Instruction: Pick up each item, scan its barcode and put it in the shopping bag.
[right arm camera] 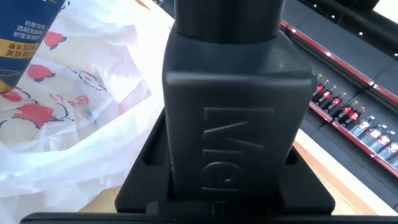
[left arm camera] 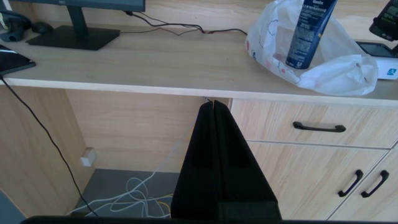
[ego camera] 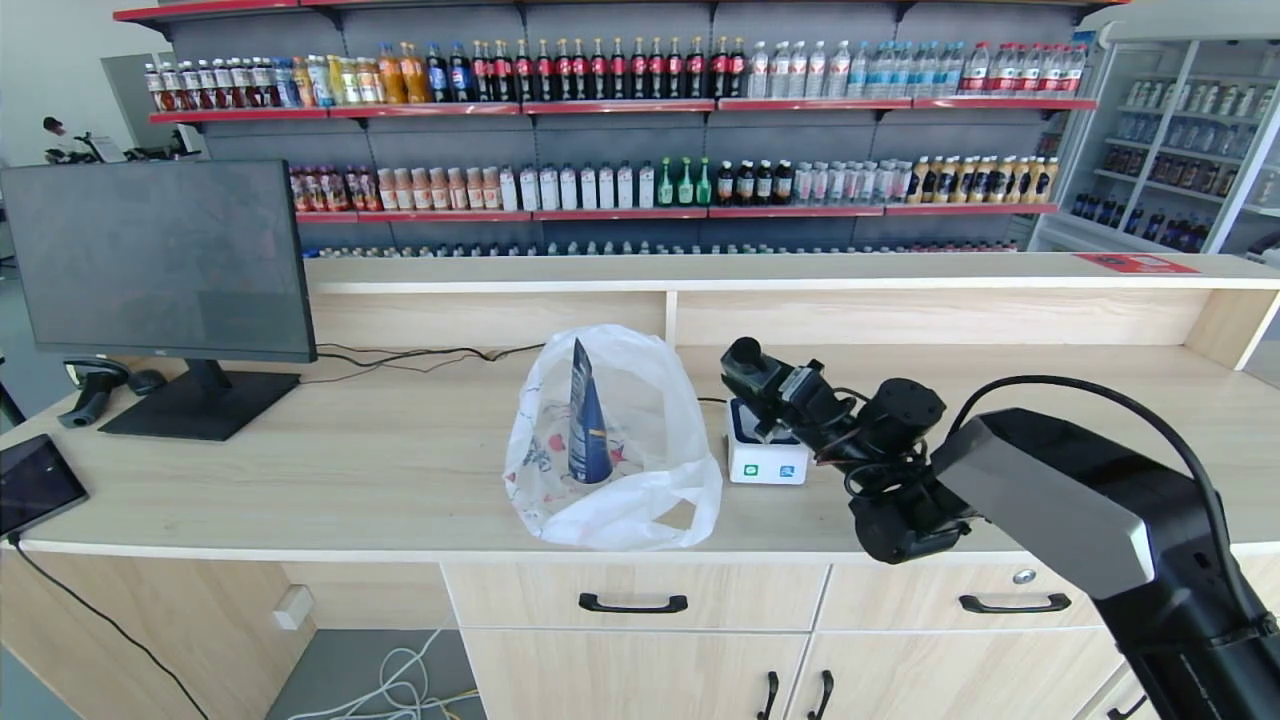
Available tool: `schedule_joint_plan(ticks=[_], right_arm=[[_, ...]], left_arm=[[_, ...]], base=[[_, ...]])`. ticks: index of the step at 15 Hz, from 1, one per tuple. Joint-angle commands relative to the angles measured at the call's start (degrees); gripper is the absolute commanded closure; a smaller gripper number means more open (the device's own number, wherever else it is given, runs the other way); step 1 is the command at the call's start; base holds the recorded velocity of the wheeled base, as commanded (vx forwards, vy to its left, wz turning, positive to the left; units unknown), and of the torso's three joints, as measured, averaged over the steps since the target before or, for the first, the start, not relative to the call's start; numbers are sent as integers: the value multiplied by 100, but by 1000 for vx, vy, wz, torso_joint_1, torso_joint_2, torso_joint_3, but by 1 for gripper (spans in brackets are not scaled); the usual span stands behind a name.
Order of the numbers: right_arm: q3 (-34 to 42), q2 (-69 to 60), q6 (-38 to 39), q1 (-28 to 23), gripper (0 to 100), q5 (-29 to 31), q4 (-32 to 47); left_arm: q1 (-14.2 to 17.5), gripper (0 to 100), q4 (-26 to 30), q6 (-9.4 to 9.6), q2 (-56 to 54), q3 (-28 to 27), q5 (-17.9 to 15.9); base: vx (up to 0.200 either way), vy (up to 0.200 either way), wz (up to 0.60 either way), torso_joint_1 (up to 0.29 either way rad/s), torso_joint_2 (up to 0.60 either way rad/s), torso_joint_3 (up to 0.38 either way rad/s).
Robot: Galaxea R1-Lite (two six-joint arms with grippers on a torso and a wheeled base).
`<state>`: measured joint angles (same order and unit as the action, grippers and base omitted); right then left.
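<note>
Though crinkly, white plastic bag [ego camera: 662, 410] w/ tapered blue tube [ego camera: 587, 425].

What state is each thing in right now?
shopping bag: open, on the counter.
blue pouch: upright inside the bag.
monitor: screen dark.
drawers: shut.
left hand: shut, empty.
right hand: by the white scanner box.

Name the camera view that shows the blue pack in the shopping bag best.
The head view: the blue pack stands whole, tip to base, inside the shopping bag. The left wrist view cuts off its top; the right wrist view catches just a corner.
</note>
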<state>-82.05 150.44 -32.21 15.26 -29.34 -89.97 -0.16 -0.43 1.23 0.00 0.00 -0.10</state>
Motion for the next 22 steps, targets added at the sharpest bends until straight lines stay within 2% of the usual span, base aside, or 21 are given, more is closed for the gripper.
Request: schedule_joint_plan(ticks=[1,7,22], right_arm=[[-399,275,83,-102,100,-10,-3],[-461,389,92,-349,100,-142,-3],[-513,477,180,-357,100,-168,-3]], left_arm=[[-2,100,-1,-9,0,0,1],[-2,100,16,-9,0,0,-8],[-2,100,25,-9,0,0,-8]], base=[[0,0,0,0,0,0],[0,0,0,0,0,0],[0,0,0,0,0,0]])
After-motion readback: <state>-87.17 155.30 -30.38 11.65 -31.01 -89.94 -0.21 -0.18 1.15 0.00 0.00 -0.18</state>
